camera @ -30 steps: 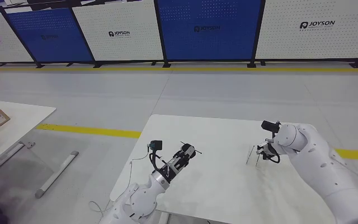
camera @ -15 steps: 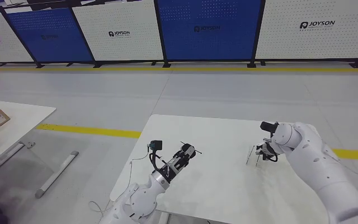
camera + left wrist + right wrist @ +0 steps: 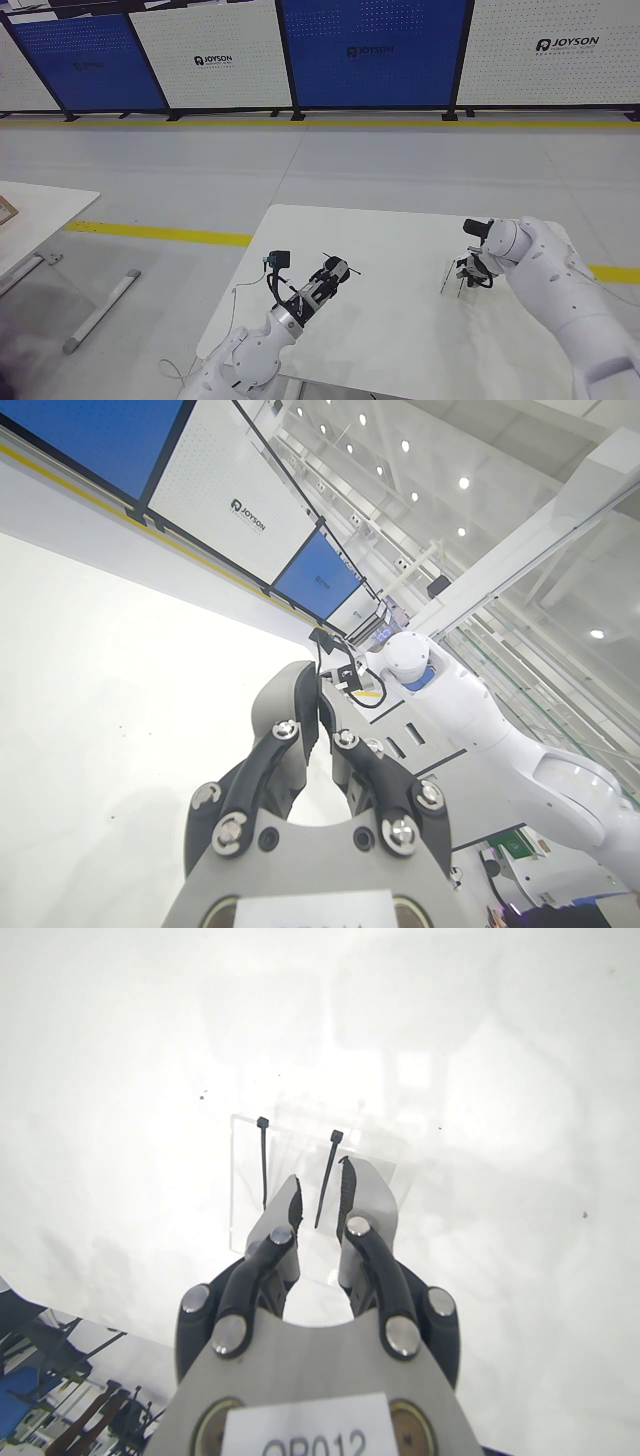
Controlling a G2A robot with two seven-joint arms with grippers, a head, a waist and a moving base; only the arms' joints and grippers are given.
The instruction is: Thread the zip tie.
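My left gripper [image 3: 337,267] sits over the table's left part, shut on a thin black zip tie [image 3: 354,269] that sticks out on both sides of its tips. In the left wrist view that gripper [image 3: 316,687] has its pads pressed together. On the right, my right gripper [image 3: 468,272] hangs low over a clear plate [image 3: 447,276]. The right wrist view has this gripper [image 3: 321,1174] open, and a second black zip tie [image 3: 327,1168] lies between its fingers without touching them. A third zip tie [image 3: 262,1158] lies on the clear plate [image 3: 245,1218] beside it.
The white table [image 3: 400,330] is bare between the two arms. Its near-left edge runs close under the left arm. Blue and white panels [image 3: 370,50] stand far behind across the floor.
The right arm has lowered its gripper slightly over the clear plate. The left arm and its zip tie have stayed in place.
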